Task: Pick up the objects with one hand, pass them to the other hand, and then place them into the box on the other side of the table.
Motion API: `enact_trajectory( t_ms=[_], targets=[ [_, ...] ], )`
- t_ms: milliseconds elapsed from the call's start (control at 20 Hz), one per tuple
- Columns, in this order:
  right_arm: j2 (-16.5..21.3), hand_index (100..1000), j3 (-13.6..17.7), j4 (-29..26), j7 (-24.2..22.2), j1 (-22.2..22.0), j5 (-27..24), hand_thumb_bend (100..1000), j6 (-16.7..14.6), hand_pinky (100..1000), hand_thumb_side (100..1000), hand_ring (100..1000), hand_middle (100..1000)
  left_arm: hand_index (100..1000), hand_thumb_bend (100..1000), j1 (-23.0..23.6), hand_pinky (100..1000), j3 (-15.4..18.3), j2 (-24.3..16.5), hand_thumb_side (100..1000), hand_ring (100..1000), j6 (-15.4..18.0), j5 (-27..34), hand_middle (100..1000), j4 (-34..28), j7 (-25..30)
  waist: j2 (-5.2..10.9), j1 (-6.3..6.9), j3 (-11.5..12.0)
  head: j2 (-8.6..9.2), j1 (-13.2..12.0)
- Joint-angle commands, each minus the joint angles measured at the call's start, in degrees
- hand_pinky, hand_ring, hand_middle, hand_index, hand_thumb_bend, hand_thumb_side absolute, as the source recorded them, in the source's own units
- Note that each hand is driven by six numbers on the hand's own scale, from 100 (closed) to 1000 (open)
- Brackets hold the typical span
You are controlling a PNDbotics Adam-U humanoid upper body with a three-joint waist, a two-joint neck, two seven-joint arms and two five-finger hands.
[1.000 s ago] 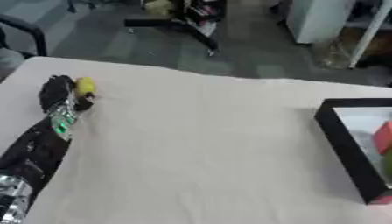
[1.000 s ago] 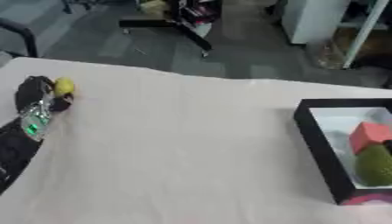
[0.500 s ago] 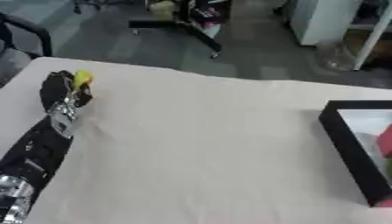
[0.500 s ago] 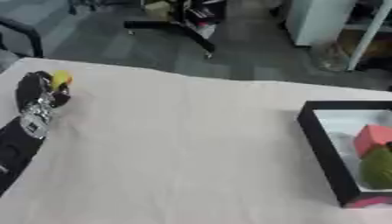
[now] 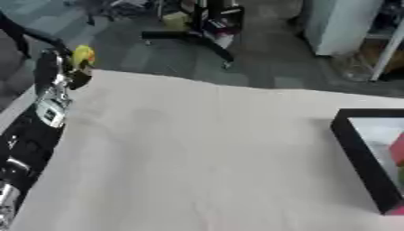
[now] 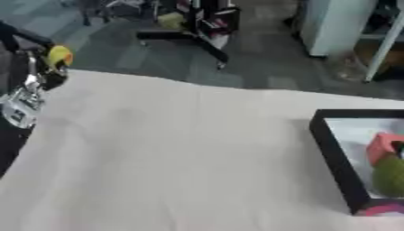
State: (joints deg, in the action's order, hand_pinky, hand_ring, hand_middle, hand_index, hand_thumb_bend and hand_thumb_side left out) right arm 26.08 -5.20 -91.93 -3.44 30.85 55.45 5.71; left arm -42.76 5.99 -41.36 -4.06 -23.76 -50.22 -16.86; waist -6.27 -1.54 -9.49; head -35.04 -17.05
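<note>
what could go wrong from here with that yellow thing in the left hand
The left hand holds the small yellow object at the table's far left edge; if it slips, it would likely drop onto the table. The right hand shows in neither view, so the handover partner is not yet near. The black box already holds a red and a green item, leaving less room.

Left hand (image 5: 53, 74), upper left of frame: raised since a second ago, from resting on the table's (image 5: 197, 149) left edge to up at its far corner. Small yellow object (image 5: 83, 55) carried up with it, fingers curled round it.
</note>
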Motion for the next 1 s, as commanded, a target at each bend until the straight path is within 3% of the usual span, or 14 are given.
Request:
enact_trajectory(
  t_ms=[50, 450, 800, 850, 900, 1000],
  targets=[
    [0.0, 1000, -1.4, -4.2, 1.9, 0.7, 0.5, 516, -2.4, 795, 562, 811, 847, 404, 100, 0.8, 362, -2.4, -2.8, 100, 355, 1.6, 4.6, 305, -7.3, 5.2, 1.85, 0.29, 0.4, -1.41, 2.1],
    [-4.0, 1000, -8.3, -9.1, 6.9, 3.0, -0.6, 517, -9.0, 807, 513, 820, 852, 403, 100, 4.2, 361, -10.8, 1.3, 100, 354, 3.5, 14.5, 304, -19.2, 17.9, 3.57, 0.18, 1.5, -3.69, 7.4],
    [-8.5, 1000, -13.1, -10.1, 7.9, 6.3, 0.0, 505, -13.7, 831, 467, 833, 867, 406, 100, 4.5, 365, -16.2, 9.0, 100, 358, 3.7, 21.5, 307, -24.6, 26.8, 3.60, 0.00, 2.3, -4.13, 8.9],
    [-9.2, 1000, -13.7, -10.2, 7.9, 6.7, 0.1, 623, -14.3, 834, 524, 834, 867, 406, 100, 4.5, 365, -16.8, 10.0, 100, 358, 3.7, 22.4, 307, -25.2, 28.0, 3.52, -0.03, 2.4, -4.18, 9.0],
    [-9.9, 1000, -14.2, -10.3, 7.8, 7.0, 0.2, 496, -14.8, 833, 455, 833, 867, 406, 100, 4.5, 367, -17.2, 10.8, 100, 358, 3.6, 23.3, 308, -25.7, 29.1, 3.45, -0.04, 2.5, -4.26, 9.1],
    [-11.0, 1000, -15.3, -10.3, 7.4, 7.5, 0.4, 486, -15.6, 837, 444, 835, 869, 406, 100, 4.2, 369, -18.0, 12.0, 100, 359, 3.3, 24.9, 308, -26.3, 30.7, 3.35, -0.05, 2.7, -4.35, 9.3]
  ],
)
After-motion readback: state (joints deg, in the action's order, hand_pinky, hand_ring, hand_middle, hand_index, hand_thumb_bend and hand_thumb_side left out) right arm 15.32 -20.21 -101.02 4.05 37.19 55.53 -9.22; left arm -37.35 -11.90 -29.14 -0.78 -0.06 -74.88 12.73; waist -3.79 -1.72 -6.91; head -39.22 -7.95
